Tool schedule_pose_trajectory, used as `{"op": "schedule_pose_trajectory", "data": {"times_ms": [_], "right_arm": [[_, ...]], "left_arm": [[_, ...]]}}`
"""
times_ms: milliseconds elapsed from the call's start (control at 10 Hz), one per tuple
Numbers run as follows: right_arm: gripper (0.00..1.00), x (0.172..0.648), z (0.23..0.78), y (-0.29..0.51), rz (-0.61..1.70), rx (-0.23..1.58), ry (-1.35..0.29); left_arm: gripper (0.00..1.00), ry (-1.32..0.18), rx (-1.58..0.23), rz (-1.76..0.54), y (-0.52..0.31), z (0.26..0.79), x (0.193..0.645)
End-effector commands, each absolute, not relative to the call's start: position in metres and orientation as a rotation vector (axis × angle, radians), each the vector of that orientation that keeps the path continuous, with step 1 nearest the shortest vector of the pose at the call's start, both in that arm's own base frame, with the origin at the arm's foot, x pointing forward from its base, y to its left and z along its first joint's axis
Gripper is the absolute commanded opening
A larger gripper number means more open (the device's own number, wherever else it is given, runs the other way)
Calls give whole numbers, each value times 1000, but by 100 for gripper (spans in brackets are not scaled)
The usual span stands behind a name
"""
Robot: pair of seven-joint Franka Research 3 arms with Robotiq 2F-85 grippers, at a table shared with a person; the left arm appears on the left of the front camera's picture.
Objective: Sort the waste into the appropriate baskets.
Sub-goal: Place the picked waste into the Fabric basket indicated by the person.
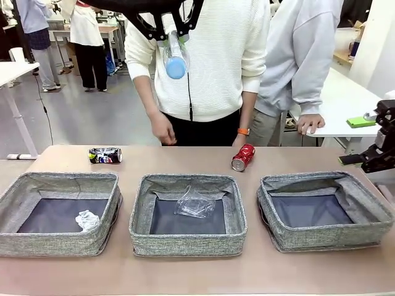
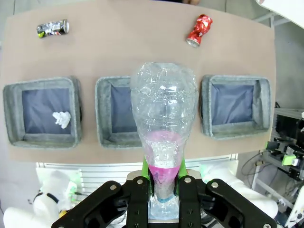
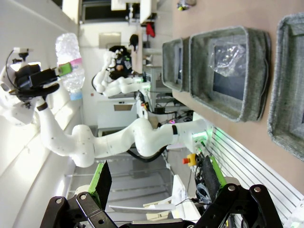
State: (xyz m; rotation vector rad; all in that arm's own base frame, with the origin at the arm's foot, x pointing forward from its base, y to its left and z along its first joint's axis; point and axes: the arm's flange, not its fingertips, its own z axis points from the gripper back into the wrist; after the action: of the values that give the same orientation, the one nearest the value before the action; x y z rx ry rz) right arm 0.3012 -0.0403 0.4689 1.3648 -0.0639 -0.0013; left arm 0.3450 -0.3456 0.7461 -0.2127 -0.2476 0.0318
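1. Nearest, the baskets (image 1: 185,243): the left one holds the paper wad (image 1: 87,220), the middle one the crumpled cup (image 1: 194,203).
2. High over the middle basket, the left hand (image 2: 164,179) clamps the clear bottle (image 2: 164,104) near its cap. It looks light and thin-walled, and that stiffer narrow part suits gripping.
3. The right hand (image 3: 156,183) stands wide, holding nothing.
4. Farthest, the red can (image 1: 243,157) and black can (image 1: 105,155) lie on the surface. Both look light, and are likely best gripped across the middle.

- The left gripper (image 2: 164,176) clamps a clear bottle (image 2: 164,104) by the neck.
- On the table (image 2: 128,47) below, three grey baskets stand in a row; the bottle hides part of the middle basket (image 2: 103,114).
- A paper wad (image 2: 61,118) lies in the picture-left basket (image 2: 12,114).
- A dark can (image 2: 52,28) and a red can (image 2: 198,30) lie beyond the row, well apart.
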Motion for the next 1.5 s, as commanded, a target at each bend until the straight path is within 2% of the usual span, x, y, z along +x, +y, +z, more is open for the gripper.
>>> {"op": "schedule_pose_trajectory", "data": {"times_ms": [0,1300,1400], "right_arm": [[100,301,474,-38,-20,1382,-59],[100,301,474,-38,-20,1382,-59],[100,301,474,-38,-20,1382,-59]], "left_arm": [[22,-249,-205,17,-342,748,345],[22,-248,-213,32,-346,746,345],[22,-282,-172,9,-350,748,342]]}}
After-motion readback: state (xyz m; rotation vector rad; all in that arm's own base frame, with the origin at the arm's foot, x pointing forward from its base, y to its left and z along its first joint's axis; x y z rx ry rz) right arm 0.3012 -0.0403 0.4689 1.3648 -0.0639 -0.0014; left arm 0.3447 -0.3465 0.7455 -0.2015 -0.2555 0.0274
